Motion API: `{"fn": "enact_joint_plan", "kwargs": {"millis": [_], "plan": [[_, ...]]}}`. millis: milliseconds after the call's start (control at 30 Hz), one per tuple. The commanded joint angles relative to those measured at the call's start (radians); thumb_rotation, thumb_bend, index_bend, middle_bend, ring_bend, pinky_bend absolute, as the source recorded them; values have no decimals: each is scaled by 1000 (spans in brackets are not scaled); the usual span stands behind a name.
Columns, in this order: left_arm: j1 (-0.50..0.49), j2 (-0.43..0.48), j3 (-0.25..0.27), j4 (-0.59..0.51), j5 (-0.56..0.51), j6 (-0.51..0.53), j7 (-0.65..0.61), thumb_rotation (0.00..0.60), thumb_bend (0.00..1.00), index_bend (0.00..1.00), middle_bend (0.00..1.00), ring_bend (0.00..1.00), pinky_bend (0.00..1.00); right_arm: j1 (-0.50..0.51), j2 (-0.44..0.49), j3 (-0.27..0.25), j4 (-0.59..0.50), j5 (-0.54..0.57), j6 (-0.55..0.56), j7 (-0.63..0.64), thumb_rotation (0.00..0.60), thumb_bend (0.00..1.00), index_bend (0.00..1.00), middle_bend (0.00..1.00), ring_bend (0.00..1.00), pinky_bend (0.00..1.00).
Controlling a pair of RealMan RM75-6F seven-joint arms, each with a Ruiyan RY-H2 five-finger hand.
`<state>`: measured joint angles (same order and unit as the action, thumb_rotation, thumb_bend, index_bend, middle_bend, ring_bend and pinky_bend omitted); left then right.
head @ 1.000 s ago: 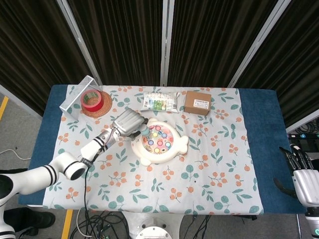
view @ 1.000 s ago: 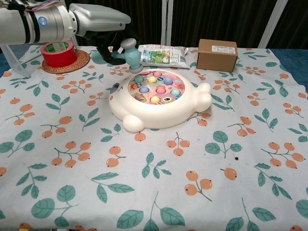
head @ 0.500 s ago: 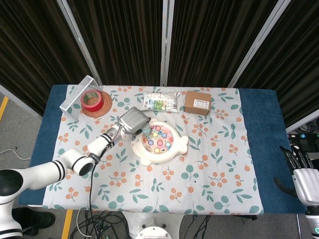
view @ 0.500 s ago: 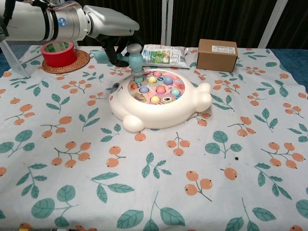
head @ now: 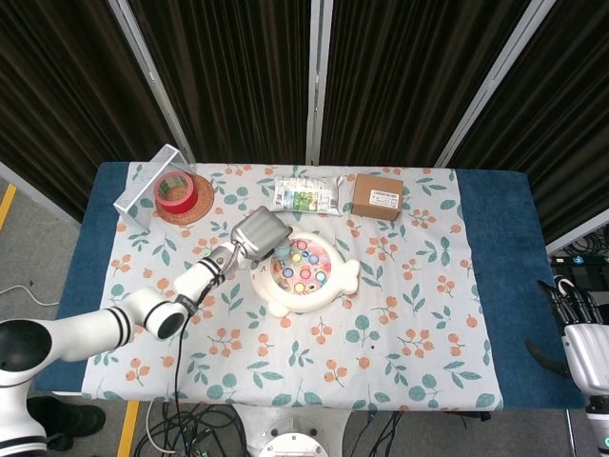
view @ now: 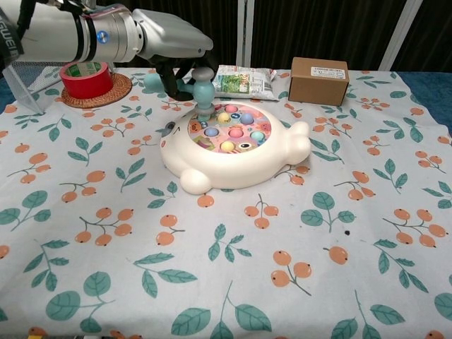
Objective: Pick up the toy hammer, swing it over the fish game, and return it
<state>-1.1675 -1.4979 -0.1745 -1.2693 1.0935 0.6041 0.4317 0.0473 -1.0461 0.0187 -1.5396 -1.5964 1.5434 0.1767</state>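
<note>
The white fish game (view: 236, 152) (head: 306, 271) with coloured fish in its pink dish lies mid-table. My left hand (view: 171, 53) (head: 259, 231) grips the teal handle of the toy hammer (view: 202, 90). The hammer's head stands upright over the game's back left rim, close to the fish or touching them. In the head view the hammer (head: 282, 252) is mostly hidden under the hand. My right hand (head: 582, 341) hangs off the table's right edge, fingers apart and holding nothing.
A red tape roll (view: 85, 78) sits on a round mat beside a wire basket (head: 150, 183) at the back left. A snack packet (view: 244, 80) and a brown box (view: 318, 80) lie behind the game.
My left hand has carried the hammer rightward and down, from behind the game's left edge to over its rim. The right hand has stayed put.
</note>
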Motion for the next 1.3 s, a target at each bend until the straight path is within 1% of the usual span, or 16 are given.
{"fn": "enact_joint_plan", "kwargs": {"millis": [33,133,333,433,533,700,833,933,967,1100,1200,1300], "plan": [[-1,20,5,-32,-21,26,32,600,618,679,678,544,599,0,-2,0,3,1,-1,3,600,151,41,152,0,0],[-7,8,18,-32,-39,30,56,600,618,680,679,544,601,1,-3,0,5,1,-4,5,600,151,41,152,0,0],[-18,-49,44,11,-62,38,92,600,619,681,680,545,602,-1,1,0,3,4,-6,2,600,151,41,154,0,0],[-19,-62,46,21,-69,52,102,600,619,684,682,549,604,-2,2,1,2,5,-4,3,600,151,41,154,0,0],[-12,-43,38,0,-68,79,97,600,619,685,683,551,605,-4,3,2,4,4,1,5,600,151,41,155,0,0],[46,29,28,-93,-50,178,63,600,618,685,683,550,605,-5,1,2,11,-1,7,15,600,151,41,154,0,0],[129,76,37,-149,-31,262,-16,600,617,684,678,549,598,-2,1,1,17,-5,3,22,600,152,41,155,0,0],[203,88,50,-168,-9,314,-120,600,612,681,668,542,590,2,0,1,20,-10,-2,26,600,151,41,155,0,0],[232,85,56,-164,4,329,-173,600,611,677,664,540,586,4,-1,1,21,-12,-3,27,600,151,41,155,0,0],[302,61,84,-109,54,340,-327,600,612,658,649,527,575,9,-1,1,20,-14,-9,27,600,151,41,155,0,0],[333,34,114,-42,87,333,-370,600,612,638,640,520,548,10,0,1,18,-13,-10,26,600,152,41,155,0,0],[358,3,126,11,104,329,-409,600,611,627,632,513,538,11,1,1,13,-12,-14,22,600,152,41,155,0,0]]}}
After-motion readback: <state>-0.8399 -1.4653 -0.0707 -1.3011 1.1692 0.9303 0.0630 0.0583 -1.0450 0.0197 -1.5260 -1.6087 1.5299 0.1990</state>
